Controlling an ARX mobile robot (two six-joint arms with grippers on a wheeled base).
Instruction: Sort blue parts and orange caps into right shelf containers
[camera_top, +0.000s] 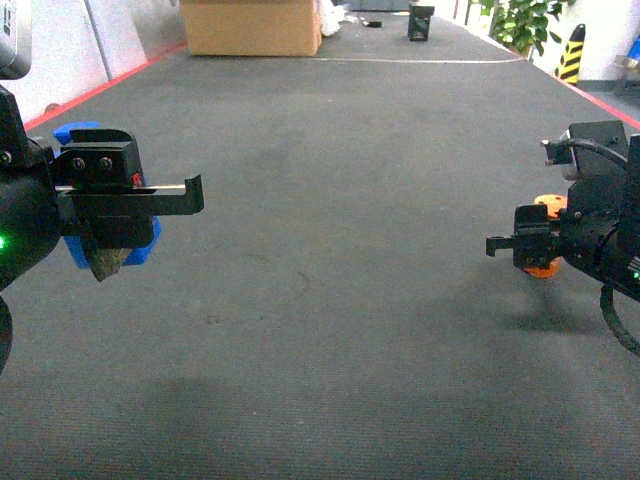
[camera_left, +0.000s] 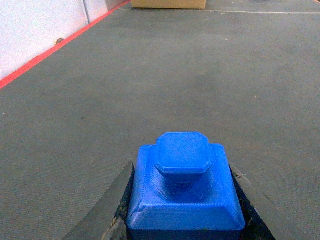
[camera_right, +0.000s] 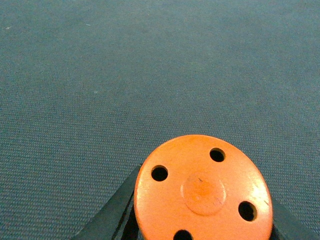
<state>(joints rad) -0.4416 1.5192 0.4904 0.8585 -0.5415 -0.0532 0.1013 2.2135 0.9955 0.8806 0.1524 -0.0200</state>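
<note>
Both arms are loaded and held up over the grey carpet floor (camera_top: 330, 300). The left pincer (camera_top: 120, 235) is clamped on a blue part (camera_left: 185, 195); in the left wrist view the dark fingers (camera_left: 112, 207) sit tight against both sides of its stepped, blocky body, with the raised top knob facing the camera. The right pincer (camera_top: 535, 250) is closed around an orange cap (camera_right: 204, 192), and the wrist view shows the flat top with small holes and a fingertip on each side. In the head view the cap (camera_top: 545, 268) peeks out under the pincer, well apart from the blue part (camera_top: 145, 245) on the far left. A cardboard box (camera_top: 250, 25) sits far back.
</note>
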